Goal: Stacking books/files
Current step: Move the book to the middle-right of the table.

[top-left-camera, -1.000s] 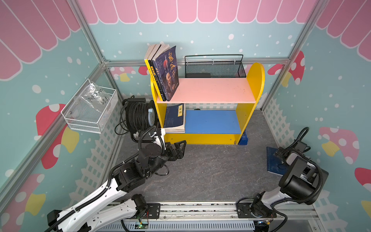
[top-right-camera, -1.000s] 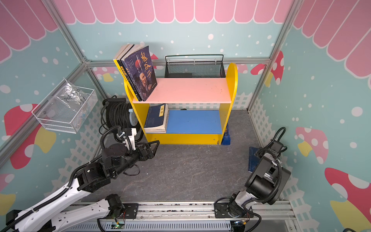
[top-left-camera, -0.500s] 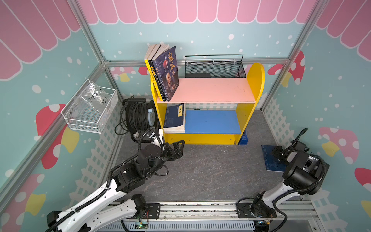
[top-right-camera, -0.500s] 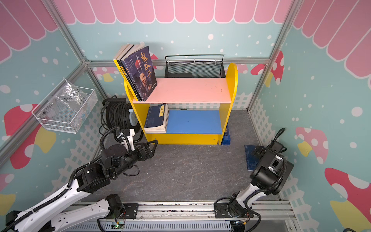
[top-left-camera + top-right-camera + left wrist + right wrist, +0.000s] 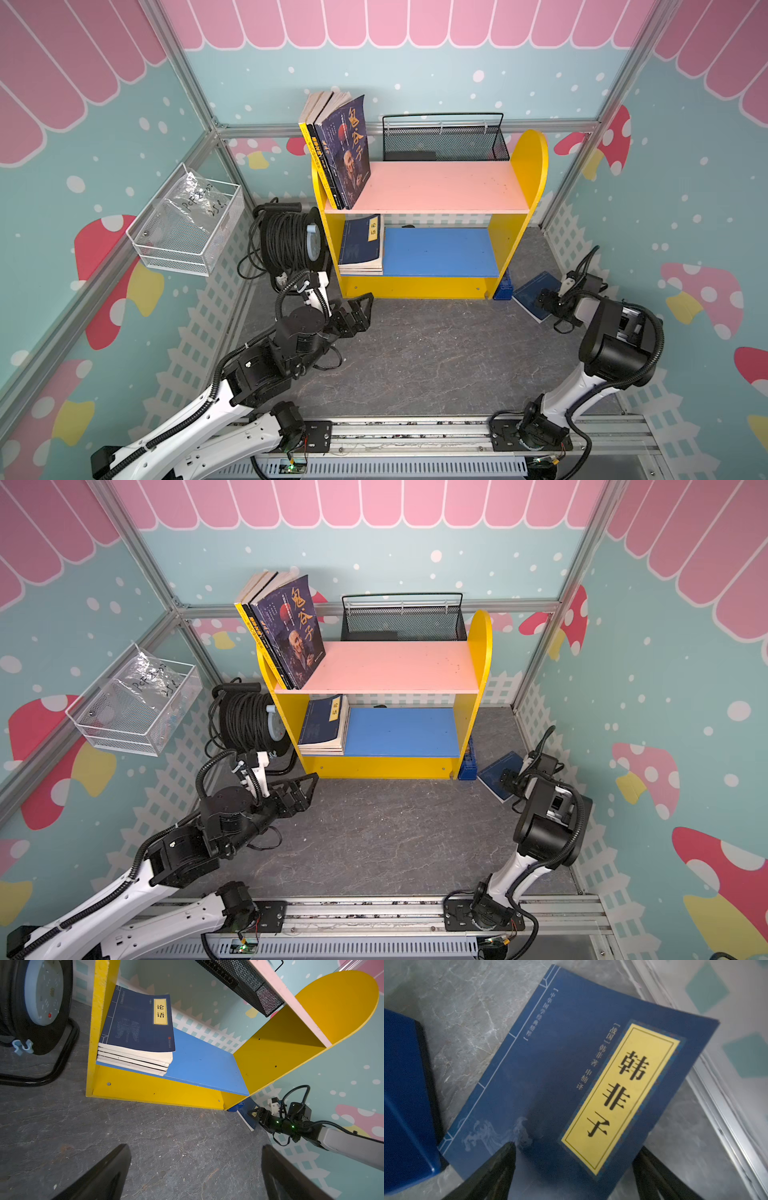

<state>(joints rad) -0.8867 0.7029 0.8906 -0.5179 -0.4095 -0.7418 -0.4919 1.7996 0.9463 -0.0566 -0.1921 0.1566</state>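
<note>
- Under the right gripper (image 5: 576,1147), flat on the grey floor (image 5: 456,1012), lies the navy Han Feizi paperback (image 5: 550,1074). The jaws are spread over its near edge and clamp nothing.
- That book has slid and swung in the last second, and now sits closer to the corner of the yellow bookshelf (image 5: 415,286). The jaws are starting to narrow, so a pick-up looks imminent.
- Ahead of the left gripper (image 5: 195,1147), which is wide open and empty, the stack of navy books (image 5: 135,1022) waits on the blue shelf (image 5: 203,1064), the likely destination.
</note>
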